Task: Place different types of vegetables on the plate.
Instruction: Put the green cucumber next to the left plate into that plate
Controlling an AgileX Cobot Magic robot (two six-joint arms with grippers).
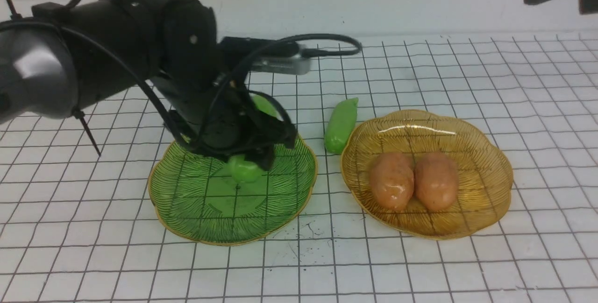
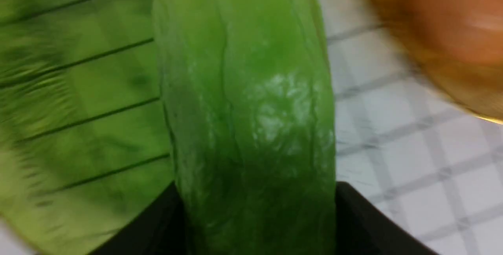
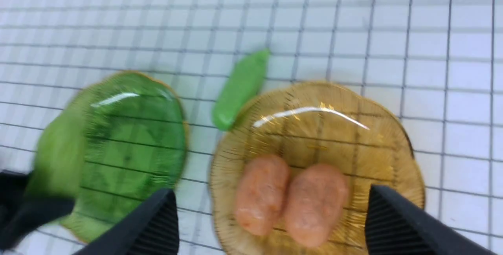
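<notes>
The held cucumber (image 1: 243, 171) was clamped, steeply tilted, in the jaws of the left gripper (image 1: 252, 156) over the middle of the green plate (image 1: 210, 221), slightly toward its 12 o'clock side; whether its lower end touched the plate could not be told. The loose cucumber (image 1: 341, 125) lay on the desk (image 1: 537, 83), just beside the amber plate (image 1: 467, 128) at that rim's 10 o'clock. The 2 potatoes (image 1: 391, 180) were seen side by side, touching, in the amber plate. The right gripper (image 3: 271, 211) was held raised above the amber plate, its jaws wide apart with nothing between them. The step in hand was judged to be the setting-down of the held cucumber. It would be best done by lowering the piece until it lay nearly flat on the plate floor before the jaws were parted, since a glossy, rounded piece released upright or from height could be expected to roll over the shallow rim. Room toward 3 o'clock should be left for the loose cucumber.
</notes>
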